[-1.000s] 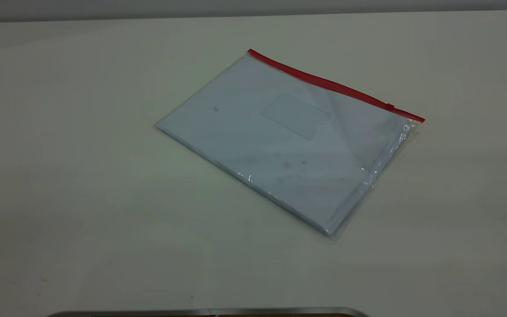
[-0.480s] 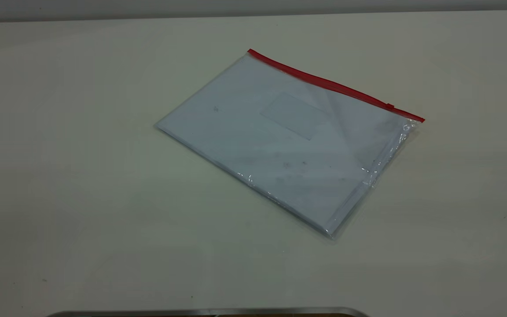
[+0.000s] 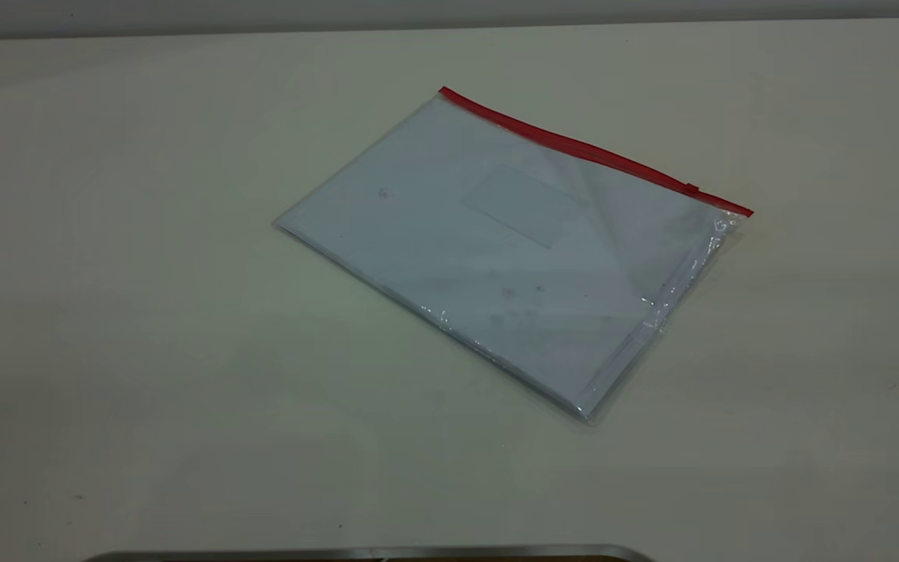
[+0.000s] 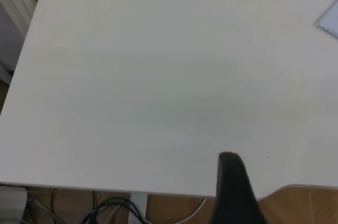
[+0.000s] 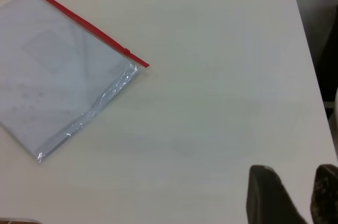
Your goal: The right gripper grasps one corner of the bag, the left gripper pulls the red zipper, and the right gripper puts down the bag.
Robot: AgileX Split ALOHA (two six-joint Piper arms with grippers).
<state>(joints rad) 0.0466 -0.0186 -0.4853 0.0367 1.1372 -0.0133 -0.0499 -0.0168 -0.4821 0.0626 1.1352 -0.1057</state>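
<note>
The bag (image 3: 508, 250), a flat clear pouch with pale sheets inside, lies flat on the white table, right of the middle. The red zipper (image 3: 590, 152) runs along its far long edge, with the slider tab (image 3: 691, 188) near the right end. Neither gripper shows in the exterior view. The right wrist view shows the bag (image 5: 58, 81), the zipper (image 5: 87, 23) and the tab (image 5: 127, 50), far from my right gripper (image 5: 296, 176), which is open and empty over bare table. In the left wrist view my left gripper (image 4: 232, 182) is near the table's edge, with only one corner of the bag (image 4: 330, 20) in sight.
The table's edge (image 4: 105, 188) lies close to the left gripper, with cables (image 4: 105, 211) and floor below it. The table's right edge (image 5: 309, 49) runs near the right gripper. A metal rim (image 3: 371, 553) lies along the near edge.
</note>
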